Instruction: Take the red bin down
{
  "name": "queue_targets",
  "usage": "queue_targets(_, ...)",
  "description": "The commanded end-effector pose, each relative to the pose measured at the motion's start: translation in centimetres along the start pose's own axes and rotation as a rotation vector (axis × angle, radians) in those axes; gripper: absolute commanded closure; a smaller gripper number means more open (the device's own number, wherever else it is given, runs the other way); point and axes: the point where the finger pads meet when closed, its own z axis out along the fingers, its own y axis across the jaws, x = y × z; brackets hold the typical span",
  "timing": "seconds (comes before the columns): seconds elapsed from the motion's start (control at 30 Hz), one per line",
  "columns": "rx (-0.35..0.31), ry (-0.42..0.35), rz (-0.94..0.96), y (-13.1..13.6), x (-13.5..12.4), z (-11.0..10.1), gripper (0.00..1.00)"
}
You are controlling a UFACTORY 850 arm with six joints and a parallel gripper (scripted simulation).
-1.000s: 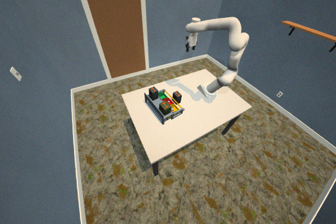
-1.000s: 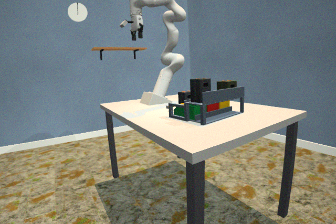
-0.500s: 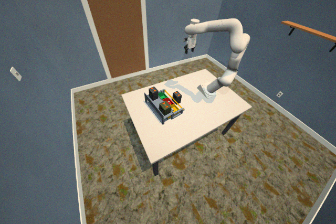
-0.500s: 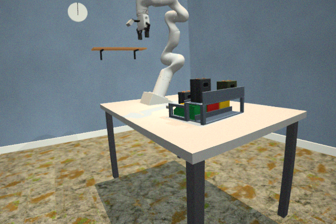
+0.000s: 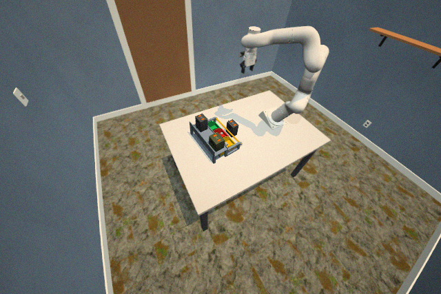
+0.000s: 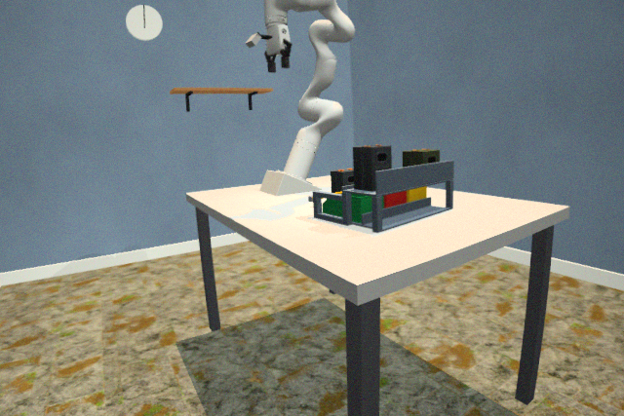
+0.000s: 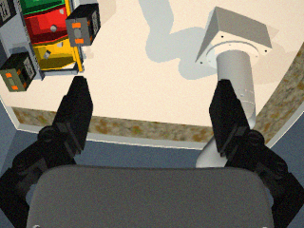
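And here's the pincer [image 5: 247,69] [image 6: 278,66] [image 7: 151,91], fingers spread wide, released and carrying nothing, high over the desk [image 5: 267,162] [image 6: 282,235] [image 7: 128,95] and well apart from the shelf [image 5: 213,157] [image 6: 412,174] [image 7: 60,73]! The arm's base [image 5: 273,127] [image 6: 274,182] [image 7: 233,24] sits by the right short edge in the top view; across the desk, the shelf stands near the left short edge, closer to its door-side corner than to the near one.

The red bin [image 5: 218,131] [image 6: 394,199] [image 7: 40,24] is there on the shelf, right in the middle of the row, a small pale part inside. Green bin [image 5: 213,124] [image 6: 360,208] [image 7: 43,4] on the door side, yellow bin [image 5: 229,142] [image 6: 416,194] [image 7: 62,47] on the other, and a yellow rail [image 5: 227,130] [image 7: 79,59] running along their fronts.

Up on top, a black box [image 5: 201,122] [image 6: 370,170] [image 7: 5,11] stands at the door-side end, an olive box [image 5: 216,142] [image 6: 413,157] [image 7: 18,73] at the opposite end. A smaller dark box [image 5: 232,127] [image 6: 339,180] [image 7: 85,26] stands upright just beside the rail, on the base's side!
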Motion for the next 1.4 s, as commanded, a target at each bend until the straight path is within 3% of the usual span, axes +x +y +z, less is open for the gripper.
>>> queue_targets(0.0,0.001,0.002,0.000,-0.1,0.0,-0.1,0.00)
queue_targets(0.1,0.001,0.002,0.000,-0.1,0.0,-0.1,0.00)
queue_targets(0.27,0.001,0.002,0.000,-4.2,-2.8,-0.1,0.00)
queue_targets(0.67,0.001,0.002,0.000,-4.2,-2.8,-0.1,0.00)
queue_targets(0.83,0.001,0.002,0.000,-8.4,-5.5,-0.1,0.00)
queue_targets(1.23,0.001,0.002,0.000,-8.4,-5.5,-0.1,0.00)
queue_targets(1.37,0.001,0.002,0.000,-11.7,-7.7,-0.1,0.00)
